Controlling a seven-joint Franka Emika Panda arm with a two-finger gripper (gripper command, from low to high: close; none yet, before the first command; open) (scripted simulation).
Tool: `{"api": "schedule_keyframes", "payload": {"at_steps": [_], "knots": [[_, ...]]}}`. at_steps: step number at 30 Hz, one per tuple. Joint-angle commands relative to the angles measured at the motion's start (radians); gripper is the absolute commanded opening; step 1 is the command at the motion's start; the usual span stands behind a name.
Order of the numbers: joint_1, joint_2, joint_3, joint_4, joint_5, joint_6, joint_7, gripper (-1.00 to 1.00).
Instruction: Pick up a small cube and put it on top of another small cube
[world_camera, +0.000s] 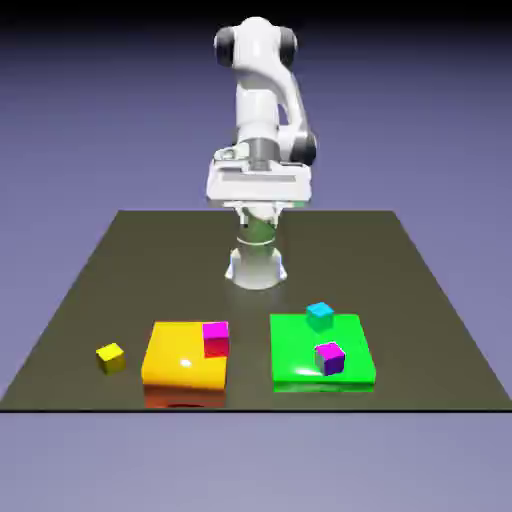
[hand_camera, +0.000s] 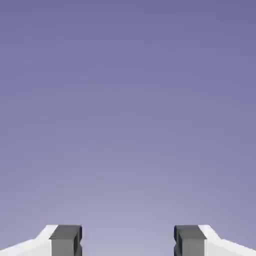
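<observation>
- Jaws wide apart, nothing between them; in the hand view only the two grey fingertips (hand_camera: 66, 239) at the bottom edge, with bare blue-violet backdrop beyond.
- Gripper (hand_camera: 128, 240) held high above the table, up near the robot's base, facing out toward the backdrop and not down at any cube.
- Arm (world_camera: 262, 100) folded upright on the middle of the dark table (world_camera: 120, 260), well apart from every cube.
- Yellow cube (world_camera: 111, 356) alone on the bare table at the exterior view's left, just beside the yellow slab (world_camera: 180, 362), untouched.
- Magenta cube (world_camera: 216, 338) on the slab's far right corner, top face free.
- Further out: green slab (world_camera: 300, 355) carrying a purple cube (world_camera: 329, 357), a cyan cube (world_camera: 320, 314) at its far edge; no part in the job.
- Progress, judged from the layout: nothing done yet. Left to do: turn down and reach over to the yellow cube, close on it, lift, carry across, set down on the magenta cube, release.
</observation>
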Motion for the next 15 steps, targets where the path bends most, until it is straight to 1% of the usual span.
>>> {"api": "schedule_keyframes", "payload": {"at_steps": [1,15], "knots": [[0.016,-0.015,-0.036,0.013,-0.003,-0.012,-0.033,0.0],[0.238,-0.231,-0.544,0.19,-0.041,-0.182,-0.494,0.0]]}}
